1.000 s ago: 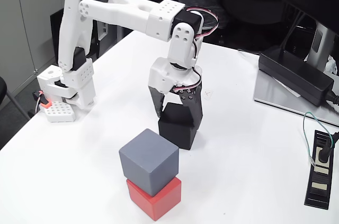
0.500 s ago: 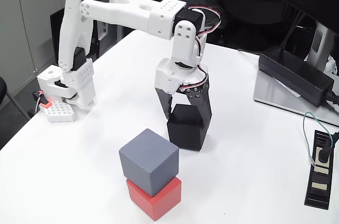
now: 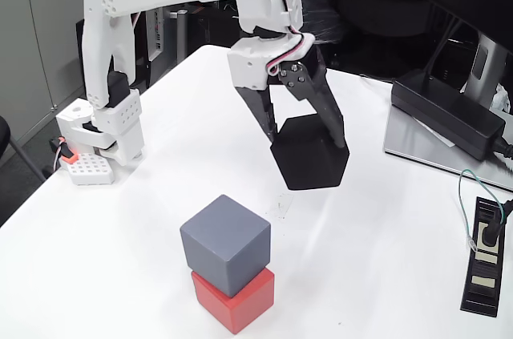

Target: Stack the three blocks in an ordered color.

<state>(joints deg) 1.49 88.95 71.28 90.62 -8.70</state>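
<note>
A robot claw (image 3: 309, 143) grips the black block (image 3: 309, 163) by opposite faces, lifted off the table (image 3: 385, 219) behind the blue-grey block (image 3: 225, 243) stacked on red block (image 3: 234, 297); it looks light, rigid, smooth.

A black cube (image 3: 309, 163) is held clear of the white table, tilted only slightly, and is pinched at its upper part between two dark fingers. Nearer the front edge, a blue-grey cube (image 3: 225, 244) is set on a red cube (image 3: 236, 299), turned slightly out of line with it. The black cube is seen up and to the right of this stack, apart from it.
</note>
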